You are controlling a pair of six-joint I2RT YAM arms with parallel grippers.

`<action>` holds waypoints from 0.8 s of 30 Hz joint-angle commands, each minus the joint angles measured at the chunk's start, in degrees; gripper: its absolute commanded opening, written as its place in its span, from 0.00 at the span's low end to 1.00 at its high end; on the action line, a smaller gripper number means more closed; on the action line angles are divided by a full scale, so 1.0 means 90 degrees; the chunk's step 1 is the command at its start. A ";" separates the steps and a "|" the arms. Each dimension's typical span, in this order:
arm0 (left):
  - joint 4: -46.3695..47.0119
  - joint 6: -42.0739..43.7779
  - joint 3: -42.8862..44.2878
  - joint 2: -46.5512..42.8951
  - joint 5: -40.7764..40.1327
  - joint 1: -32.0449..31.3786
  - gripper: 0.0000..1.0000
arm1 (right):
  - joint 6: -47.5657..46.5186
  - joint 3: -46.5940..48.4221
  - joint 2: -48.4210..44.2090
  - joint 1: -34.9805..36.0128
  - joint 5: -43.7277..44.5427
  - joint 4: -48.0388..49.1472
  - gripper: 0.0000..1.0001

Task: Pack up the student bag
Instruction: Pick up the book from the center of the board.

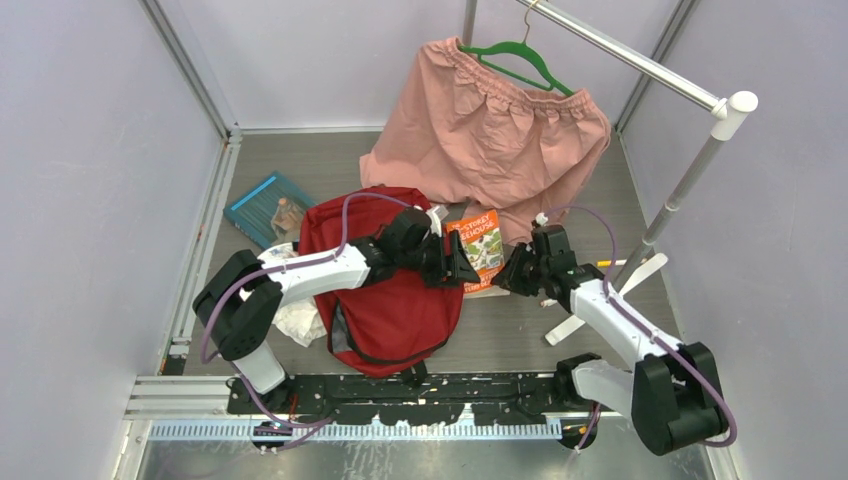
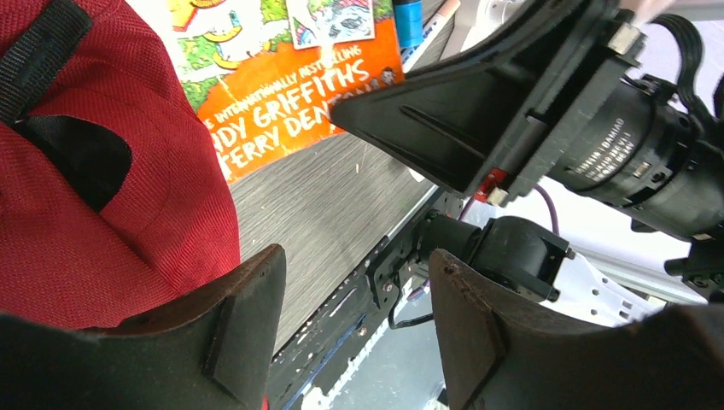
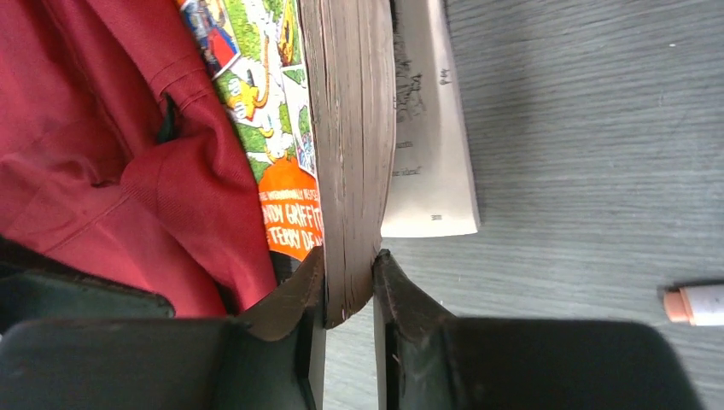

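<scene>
The red student bag (image 1: 385, 300) lies in the middle of the table, also in the left wrist view (image 2: 102, 196) and the right wrist view (image 3: 94, 128). An orange paperback book (image 1: 480, 245) lies partly open, its front part lifted, at the bag's right side. My right gripper (image 1: 510, 272) is shut on the book's lower corner, with the page block (image 3: 350, 154) between its jaws (image 3: 348, 286). My left gripper (image 1: 460, 262) reaches over the bag, open and empty (image 2: 354, 316), just left of the book (image 2: 290, 94).
A blue book (image 1: 270, 208) lies at the back left. Pink shorts (image 1: 490, 140) hang on a green hanger from a metal rail (image 1: 640, 62). White plastic (image 1: 300, 322) lies left of the bag. The white foot of the clothes rack and a pen (image 3: 696, 305) lie right of the orange book.
</scene>
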 commanded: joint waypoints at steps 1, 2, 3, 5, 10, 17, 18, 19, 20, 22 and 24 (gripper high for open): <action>0.0103 0.0135 0.0269 -0.0106 0.0120 0.0032 0.63 | -0.0184 0.0459 -0.0710 0.0018 0.0027 -0.0393 0.01; 0.0061 0.0149 0.0274 -0.0134 0.0104 0.0033 0.63 | -0.0278 0.0579 -0.0904 0.0018 0.0067 -0.0594 0.01; 0.0024 0.0153 0.0264 -0.0186 0.0105 0.0033 0.63 | -0.0356 0.0686 -0.1055 0.0014 0.0094 -0.0817 0.01; 0.0019 0.0138 0.0236 -0.0302 0.0137 0.0027 0.63 | -0.0485 0.0823 -0.1365 0.0013 0.0120 -0.1132 0.01; -0.0009 0.0241 0.0146 -0.0780 0.0115 0.0033 0.65 | -0.0597 0.0860 -0.2065 0.0013 0.0001 -0.1524 0.01; -0.0330 0.0460 -0.0078 -0.1392 -0.0075 0.0138 0.74 | -0.0466 0.1133 -0.2709 0.0019 -0.0046 -0.1786 0.01; -0.0333 0.0457 -0.0133 -0.1450 -0.0069 0.0174 0.75 | -0.0454 0.1175 -0.2767 0.0013 -0.0089 -0.1763 0.01; -0.0321 0.0455 -0.0186 -0.1515 -0.0058 0.0208 0.76 | -0.0451 0.1223 -0.2799 0.0015 -0.0149 -0.1732 0.01; -0.0323 0.0463 -0.0238 -0.1578 -0.0049 0.0245 0.78 | -0.0430 0.1267 -0.2816 0.0013 -0.0213 -0.1688 0.01; -0.0328 0.0474 -0.0350 -0.1696 -0.0042 0.0320 0.81 | -0.0363 0.1317 -0.2806 0.0014 -0.0339 -0.1498 0.01; -0.0330 0.0474 -0.0424 -0.1821 -0.0046 0.0394 0.83 | -0.0291 0.1327 -0.2750 0.0013 -0.0481 -0.1310 0.01</action>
